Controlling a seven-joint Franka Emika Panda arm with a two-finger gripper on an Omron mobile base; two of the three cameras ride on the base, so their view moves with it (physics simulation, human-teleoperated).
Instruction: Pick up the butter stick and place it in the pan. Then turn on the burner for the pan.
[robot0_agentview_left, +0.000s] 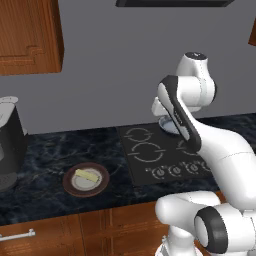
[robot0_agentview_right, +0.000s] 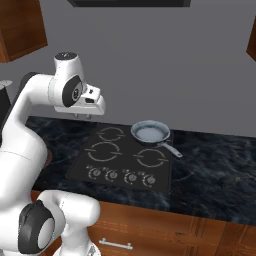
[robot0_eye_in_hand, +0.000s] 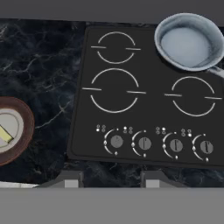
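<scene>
Butter stick (robot0_agentview_left: 86, 175): pale-yellow bar lying on the white centre of a brown round plate (robot0_agentview_left: 101, 186), on the dark marble table (robot0_agentview_left: 45, 155) left of the cooktop (robot0_eye_in_hand: 148, 87).
Pan (robot0_agentview_right: 150, 132): grey-blue, pale rim, on the far right burner, handle pointing right and near.
Knobs (robot0_eye_in_hand: 116, 141): four in a row along the cooktop's near edge.
Gripper (robot0_eye_in_hand: 110, 178): above the cooktop's near edge, holding nothing, fingers set apart.
Coffee machine: far left.

White arm (robot0_agentview_left: 220, 150) — dark joints, glossy, rounded
</scene>
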